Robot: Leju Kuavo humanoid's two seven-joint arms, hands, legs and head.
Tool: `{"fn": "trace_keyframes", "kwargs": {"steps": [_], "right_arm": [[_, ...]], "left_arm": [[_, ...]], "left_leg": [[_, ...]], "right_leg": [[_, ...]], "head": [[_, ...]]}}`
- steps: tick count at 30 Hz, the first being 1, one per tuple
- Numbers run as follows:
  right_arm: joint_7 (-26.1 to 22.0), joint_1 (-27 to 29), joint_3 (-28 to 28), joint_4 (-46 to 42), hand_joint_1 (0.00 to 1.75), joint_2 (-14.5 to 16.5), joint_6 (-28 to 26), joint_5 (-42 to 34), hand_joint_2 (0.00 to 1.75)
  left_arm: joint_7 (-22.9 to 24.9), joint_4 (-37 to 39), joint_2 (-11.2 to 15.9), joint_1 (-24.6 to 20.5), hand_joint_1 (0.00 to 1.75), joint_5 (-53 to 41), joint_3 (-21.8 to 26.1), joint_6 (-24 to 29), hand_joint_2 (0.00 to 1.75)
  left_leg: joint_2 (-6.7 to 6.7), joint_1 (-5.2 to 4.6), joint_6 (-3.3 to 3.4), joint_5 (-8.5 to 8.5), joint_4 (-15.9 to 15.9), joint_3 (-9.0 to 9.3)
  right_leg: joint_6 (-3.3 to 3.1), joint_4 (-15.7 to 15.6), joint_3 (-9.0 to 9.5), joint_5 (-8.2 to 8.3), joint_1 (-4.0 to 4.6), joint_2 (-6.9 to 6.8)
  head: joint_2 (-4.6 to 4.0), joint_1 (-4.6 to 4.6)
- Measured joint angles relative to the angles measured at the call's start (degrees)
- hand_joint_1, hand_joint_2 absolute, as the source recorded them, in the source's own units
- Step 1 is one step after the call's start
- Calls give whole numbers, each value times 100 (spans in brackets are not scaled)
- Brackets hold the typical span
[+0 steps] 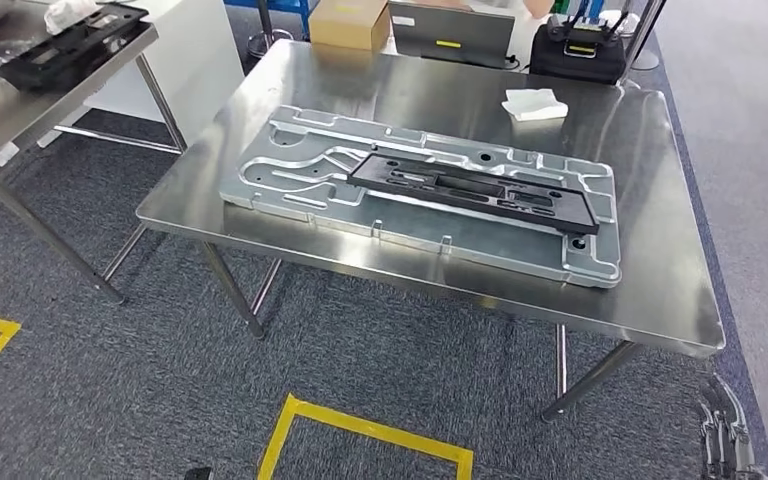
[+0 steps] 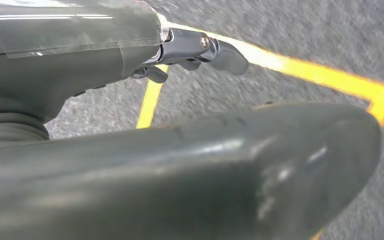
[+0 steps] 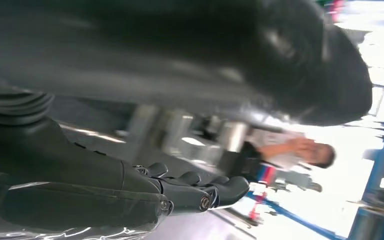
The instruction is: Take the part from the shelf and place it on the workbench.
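- Both hands hang low at the robot's sides and hold nothing: the right hand (image 1: 725, 435) shows at about 5 o'clock in the head view with its fingers apart and pointing forward, and the left hand (image 2: 200, 50) has its fingers loosely extended over grey carpet and a yellow floor line (image 2: 325, 75). I judge that the arms are lowered because the part is already down.
- Nearest, at 6 o'clock, a yellow taped square (image 1: 365, 430) marks the floor in front of the workbench (image 1: 660, 300), probably a standing spot.
- One black part (image 1: 470, 188) lies flat and lengthwise on the grey metal plate (image 1: 290, 170) at the centre of the workbench, resting slightly askew on top of the plate's raised ridges.
- The plate's near edge sits close to the workbench's front rim; there is bare steel at 3 o'clock and behind.
- Farther, at 1 o'clock, a white cloth (image 1: 535, 104) lies well apart from the plate.
- Farthest, a cardboard box (image 1: 350, 24) at 12 o'clock and a black case (image 1: 580, 50) crowd the back edge; a second table (image 1: 20, 110) at 10 o'clock carries a black tray (image 1: 70, 45).
- In the right wrist view, a person (image 3: 300, 152) stands in the blurred background.
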Motion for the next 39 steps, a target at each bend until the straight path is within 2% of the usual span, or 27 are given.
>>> {"fn": "trace_keyframes", "kwargs": {"steps": [1,2,3,4,6,8,9,10,12,13,14,17,18,19,20,22,24,25,27,28,30,32,33,34,36,37,39], "right_arm": [[31,-51,-149,190,0,10,83,104,0],[28,-116,-319,446,0,26,171,241,0],[-7,-189,-512,745,0,45,261,406,0],[-55,-272,-723,1064,0,68,344,574,0],[-137,-469,-1180,1748,0,113,476,936,0],[-222,-710,-1638,2473,0,134,485,1373,0],[-285,-817,-1863,2832,0,138,455,1590,0],[-346,-906,-2070,3160,0,141,423,1769,0],[-397,-1045,-2394,3680,0,158,381,1994,0],[-369,-1116,-2513,3881,0,169,357,2102,0],[-294,-1198,-2641,4099,0,178,304,2255,0],[-69,-1463,-3160,5097,0,116,-160,2925,0],[-11,-1554,-3358,5564,0,52,-394,3168,0],[77,-1642,-3546,6054,0,-26,-625,3392,0],[205,-1720,-3706,6508,0,-105,-810,3570,0],[571,-1857,-3955,7294,0,-247,-1057,3804,0],[849,-1954,-4109,7885,0,-362,-1172,3908,0],[947,-1994,-4166,8130,0,-410,-1204,3939,0],[1183,-2074,-4270,8557,0,-499,-1252,3992,0],[1318,-2113,-4324,8741,0,-534,-1269,4014,0],[1557,-2146,-4444,9062,0,-604,-1286,4054,0],[1694,-2149,-4554,9292,0,-666,-1291,4092,0],[1733,-2153,-4600,9388,0,-694,-1289,4110,0],[1752,-2160,-4638,9469,0,-722,-1285,4122,0],[1767,-2178,-4696,9599,0,-756,-1277,4133,0],[1768,-2187,-4718,9646,0,-773,-1275,4135,0],[1773,-2201,-4751,9720,0,-801,-1273,4138,0]], "left_arm": [[0,0,-1,2,0,-1,10,2,0],[0,0,-2,9,0,-1,21,14,0],[-1,0,-5,17,0,-3,28,29,0],[-1,0,-10,24,0,-4,36,48,0],[-1,0,-23,31,0,-8,55,92,0],[-1,-1,-38,26,0,-11,69,135,0],[-3,-2,-45,21,0,-13,74,150,0],[-4,-2,-53,19,0,-15,80,160,0],[-3,-2,-61,39,0,-17,103,169,0],[-3,-2,-63,50,0,-17,121,174,0],[-2,-2,-64,63,0,-17,140,181,0],[1,-2,-68,61,0,-17,194,202,0],[3,-2,-69,58,0,-19,205,207,0],[5,-2,-71,58,0,-21,216,210,0],[11,-2,-72,59,0,-26,229,214,0],[26,-4,-72,48,0,-58,262,218,0],[38,-7,-66,13,0,-95,295,215,0],[40,-8,-63,0,0,-107,307,210,0],[44,-7,-59,5,0,-125,320,184,0],[44,-7,-56,13,0,-149,324,163,0],[39,-7,-45,12,0,-215,329,117,0],[30,-7,-35,3,0,-301,330,86,0],[26,-7,-34,3,0,-344,329,82,0],[22,-7,-33,3,0,-380,328,80,0],[17,-7,-33,-1,0,-418,326,83,0],[17,-7,-33,-6,0,-422,325,87,0],[16,-7,-33,-18,0,-422,324,95,0]], "left_leg": [[-9,-1,14,68,3,-90],[-20,-3,13,137,11,-180],[-39,-3,4,204,23,-273],[-64,0,-11,269,43,-369],[-134,9,-55,377,114,-560],[-205,1,-118,461,197,-702],[-244,-4,-151,504,223,-742],[-285,-9,-186,553,228,-771],[-347,7,-257,618,233,-818],[-319,18,-282,541,290,-860],[-258,33,-302,346,446,-925],[-79,65,-366,-499,1449,-1152],[-60,70,-389,-591,1749,-1166],[-42,74,-404,-528,1889,-1099],[-21,78,-409,-371,1842,-949],[113,73,-390,-152,1176,-360],[281,34,-317,-273,346,204],[321,9,-271,-351,106,332],[280,0,-168,-310,5,285],[253,4,-120,-245,-8,230],[196,13,-28,-91,-32,73],[108,-11,18,52,-19,-116],[54,-23,20,126,-6,-215],[-1,-32,18,196,14,-316],[-113,-41,-2,318,75,-521],[-164,-41,-17,368,113,-612],[-259,-51,-65,469,176,-747]], "right_leg": [[20,358,-77,-314,-7,2],[41,711,-125,-517,-15,3],[58,957,-113,-571,-24,4],[71,1039,-21,-491,-32,6],[75,592,463,-188,-60,75],[40,-242,1075,-195,-72,279],[16,-533,1260,-270,-69,353],[-15,-673,1331,-332,-53,370],[-103,-702,1273,-268,-47,255],[-160,-704,1223,-211,-49,202],[-214,-713,1162,-146,-56,147],[-266,-707,939,37,-43,-41],[-259,-695,855,94,-36,-119],[-250,-675,765,148,-31,-196],[-238,-650,679,193,-27,-264],[-201,-587,532,270,-18,-370],[-140,-541,457,344,-4,-452],[-107,-533,442,387,0,-496],[-40,-538,415,469,-9,-563],[-5,-502,383,418,-22,-504],[46,-160,254,-10,-41,-255],[57,525,96,-592,-40,-50],[53,828,65,-725,-33,-21],[44,986,104,-718,-26,-8],[2,698,472,-428,-15,35],[-31,294,774,-318,-12,116],[-79,-513,1291,-308,0,288]], "head": [[-1,0],[-1,0],[-1,0],[0,0],[-1,-1],[-1,-2],[0,-3],[0,-4],[-1,-4],[-1,-4],[0,-4],[1,-4],[0,-4],[-1,-3],[-1,-3],[0,-4],[0,-4],[1,-4],[0,-3],[0,-2],[-1,-1],[-1,-2],[0,-1],[0,-2],[0,-1],[0,-2],[1,-3]]}}
